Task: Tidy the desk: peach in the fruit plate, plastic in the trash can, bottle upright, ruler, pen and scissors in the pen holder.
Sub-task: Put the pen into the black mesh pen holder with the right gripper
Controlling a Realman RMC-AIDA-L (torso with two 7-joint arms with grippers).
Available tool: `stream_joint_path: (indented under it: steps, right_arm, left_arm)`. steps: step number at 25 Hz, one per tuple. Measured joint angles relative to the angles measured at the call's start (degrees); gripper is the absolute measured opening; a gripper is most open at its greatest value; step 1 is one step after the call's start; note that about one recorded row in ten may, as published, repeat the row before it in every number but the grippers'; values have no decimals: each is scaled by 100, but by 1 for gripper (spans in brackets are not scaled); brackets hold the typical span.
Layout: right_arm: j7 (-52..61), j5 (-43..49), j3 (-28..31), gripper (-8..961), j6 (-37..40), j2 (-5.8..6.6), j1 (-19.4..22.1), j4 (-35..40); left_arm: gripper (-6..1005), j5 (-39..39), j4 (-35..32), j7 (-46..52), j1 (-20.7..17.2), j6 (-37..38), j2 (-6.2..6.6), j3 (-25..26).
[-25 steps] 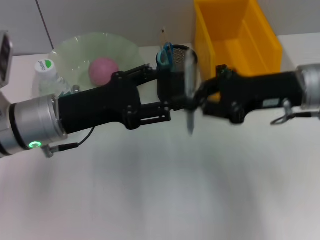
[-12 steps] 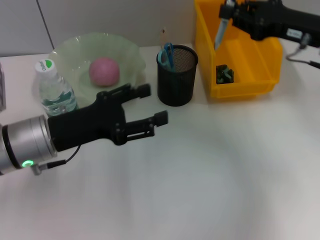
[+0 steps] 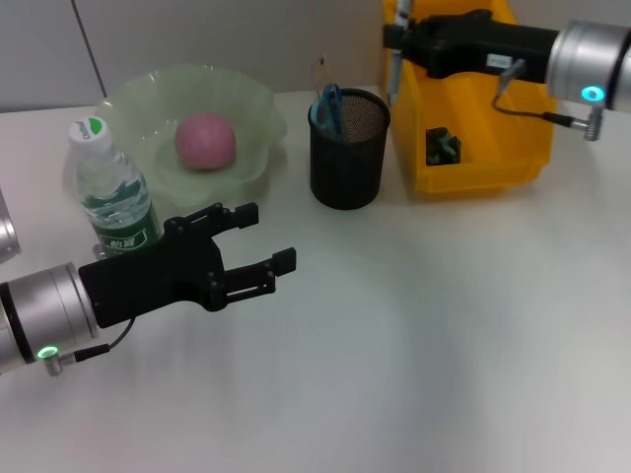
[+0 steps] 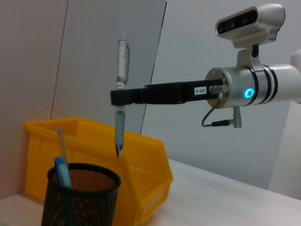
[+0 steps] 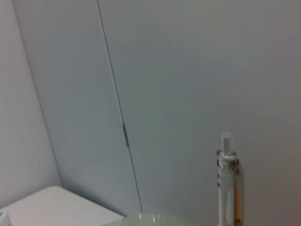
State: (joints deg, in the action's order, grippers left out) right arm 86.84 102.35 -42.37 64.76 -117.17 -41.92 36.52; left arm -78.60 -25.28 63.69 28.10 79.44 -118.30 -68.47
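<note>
Since half a second ago: right gripper (image 3: 396, 44) swung leftward with the pen (image 3: 395, 61), left gripper (image 3: 264, 239) drawn back toward the near table edge. From the head: pen pinched upright beside the mesh holder (image 3: 349, 148) and yellow bin (image 3: 473, 99); left fingers spread, empty; peach (image 3: 205, 139) in the plate (image 3: 138, 103); bottle (image 3: 110, 192) upright. From the left wrist: pen (image 4: 121, 101) gripped above the holder (image 4: 81, 200), tip over its rim. From the right wrist: only the pen's top (image 5: 228, 181) against the wall.
</note>
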Motion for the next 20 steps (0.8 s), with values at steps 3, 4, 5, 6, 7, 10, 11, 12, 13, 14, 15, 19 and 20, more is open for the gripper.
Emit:
stream_joint_path:
  steps: [3, 4, 5, 6, 7, 10, 11, 12, 13, 14, 15, 19, 20]
  right_arm:
    - [-93, -17, -170, 133, -272, -98, -59, -39]
    - [-139, -21, -213, 133, -354, -135, -79, -45]
    - [-179, -24, -258, 133, -412, -155, -97, -57]
    - [-208, -27, -301, 133, -474, -168, -117, -77]
    - [-221, -30, -347, 133, -525, -173, -140, -108]
    - [-227, -44, -406, 133, -637, -175, -179, -202]
    - [-237, -49, -409, 133, -669, -178, -183, -216]
    - [-249, -56, -409, 133, -695, -183, -185, -229]
    - [-259, -61, -409, 133, -708, -187, -185, -241]
    - [-267, -65, -410, 133, -718, -192, -186, -259]
    - [-273, -67, -412, 133, -730, -195, -187, -290]
    - [-285, -68, -413, 133, -988, -201, -241, -439]
    - [-285, -67, -413, 133, -1059, -204, -263, -479]
  left_arm:
    - [829, -14, 67, -38, -9, -69, 0, 0]
    - [829, -20, 67, -38, -9, -71, 0, 0]
    - [829, -38, 67, -38, -6, -79, 3, 1]
    - [829, -58, 67, -39, 0, -92, 5, 1]
    - [829, -72, 67, -39, 7, -102, 6, 1]
    - [829, -88, 67, -40, 24, -128, 1, 1]
    - [829, -90, 67, -40, 28, -147, -2, 0]
    - [829, -92, 67, -41, 34, -163, -3, 1]
    - [829, -92, 67, -41, 40, -186, -6, 1]
    - [829, -93, 67, -41, 42, -198, -7, 1]
    - [829, -94, 67, -42, 44, -206, -9, 1]
    - [829, -95, 67, -40, 57, -210, -9, 1]
    - [829, -94, 67, -36, 60, -210, -10, 1]
